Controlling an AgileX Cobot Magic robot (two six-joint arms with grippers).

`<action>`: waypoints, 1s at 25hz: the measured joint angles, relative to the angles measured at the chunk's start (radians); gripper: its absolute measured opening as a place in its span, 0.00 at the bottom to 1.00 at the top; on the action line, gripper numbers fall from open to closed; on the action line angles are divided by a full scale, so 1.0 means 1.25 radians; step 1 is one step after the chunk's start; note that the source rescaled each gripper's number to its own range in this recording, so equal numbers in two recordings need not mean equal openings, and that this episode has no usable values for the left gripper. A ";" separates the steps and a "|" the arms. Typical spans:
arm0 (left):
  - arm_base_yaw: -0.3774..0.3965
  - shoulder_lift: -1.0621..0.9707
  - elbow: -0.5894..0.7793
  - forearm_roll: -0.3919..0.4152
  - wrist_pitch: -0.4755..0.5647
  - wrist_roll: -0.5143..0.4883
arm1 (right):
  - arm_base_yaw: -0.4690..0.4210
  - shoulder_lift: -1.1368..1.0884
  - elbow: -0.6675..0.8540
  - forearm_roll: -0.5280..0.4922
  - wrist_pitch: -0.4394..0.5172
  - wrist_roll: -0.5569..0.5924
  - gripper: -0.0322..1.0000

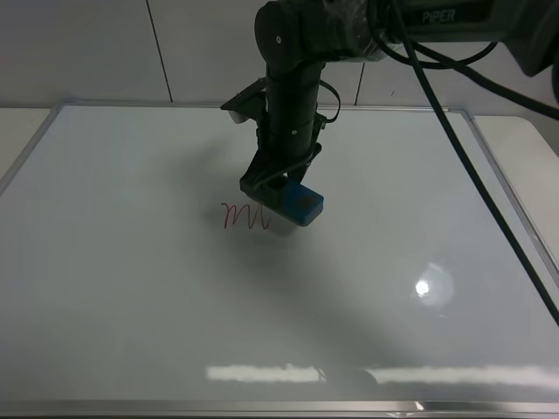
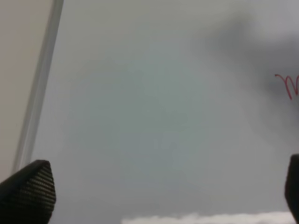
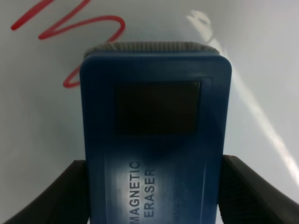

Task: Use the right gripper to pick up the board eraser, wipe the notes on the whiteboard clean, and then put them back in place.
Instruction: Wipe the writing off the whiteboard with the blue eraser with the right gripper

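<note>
Here, the board eraser (image 1: 301, 205) is gripped on the whiteboard (image 1: 131, 305), right beside the notes (image 1: 244, 216).

Most of the high view is filled by the glossy whiteboard, bounded by a thin silver frame. A thick black arm (image 1: 293, 78) is seen reaching in from 1 o'clock to a spot slightly toward 12 o'clock of the board's centre. The right pincer (image 1: 279, 194) is clenched on the blue board eraser, one finger pressed against each long side. The red notes are found at 9 o'clock of the eraser. In the right wrist view their last stroke is met by its felt edge. Whether the felt is pressed onto the board cannot be told. The left pincer (image 2: 161, 189) is released, its tips spread wide over bare board with nothing between them.
</note>
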 joint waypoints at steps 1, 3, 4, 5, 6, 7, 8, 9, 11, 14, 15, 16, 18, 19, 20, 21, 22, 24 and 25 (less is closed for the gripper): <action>0.000 0.000 0.000 0.000 0.000 0.000 | 0.002 0.008 -0.005 0.000 -0.002 0.000 0.06; 0.000 0.000 0.000 0.000 0.000 0.000 | 0.006 0.024 -0.024 -0.001 0.002 0.000 0.06; 0.000 0.000 0.000 0.000 0.000 0.000 | 0.009 0.035 -0.038 -0.001 0.006 -0.001 0.06; 0.000 0.000 0.000 0.000 0.000 0.000 | 0.012 0.045 -0.051 -0.001 0.012 -0.001 0.06; 0.000 0.000 0.000 0.000 0.000 0.000 | 0.016 0.056 -0.066 -0.001 0.021 -0.001 0.06; 0.000 0.000 0.000 0.000 0.000 0.000 | 0.019 0.066 -0.080 -0.001 0.025 -0.001 0.06; 0.000 0.000 0.000 0.000 0.000 0.000 | 0.022 0.078 -0.091 -0.001 0.027 -0.003 0.06; 0.000 0.000 0.000 0.000 0.000 0.000 | 0.026 0.088 -0.104 -0.001 0.031 -0.003 0.06; 0.000 0.000 0.000 0.000 0.000 0.000 | 0.033 0.105 -0.131 0.000 0.042 -0.003 0.06; 0.000 0.000 0.000 0.000 0.000 0.000 | 0.042 0.127 -0.162 0.000 0.045 -0.003 0.06; 0.000 0.000 0.000 0.000 0.000 0.000 | 0.045 0.132 -0.169 0.000 0.045 -0.003 0.06; 0.000 0.000 0.000 0.000 0.000 0.000 | 0.047 0.138 -0.175 0.000 0.044 -0.003 0.06; 0.000 0.000 0.000 0.000 0.000 0.000 | 0.048 0.147 -0.179 0.000 0.042 -0.003 0.06; 0.000 0.000 0.000 0.000 0.000 0.000 | 0.048 0.153 -0.179 0.000 0.043 -0.003 0.06; 0.000 0.000 0.000 0.000 0.000 0.000 | 0.048 0.159 -0.179 0.000 0.043 -0.003 0.06; 0.000 0.000 0.000 0.000 0.000 0.000 | 0.049 0.162 -0.181 -0.001 0.044 -0.003 0.06; 0.000 0.000 0.000 0.000 0.000 0.000 | 0.049 0.163 -0.183 -0.001 0.046 -0.003 0.06; 0.000 0.000 0.000 0.000 0.000 0.000 | 0.049 0.165 -0.186 0.000 0.048 -0.003 0.06; 0.000 0.000 0.000 0.000 0.000 0.000 | 0.049 0.166 -0.186 0.000 0.048 -0.003 0.06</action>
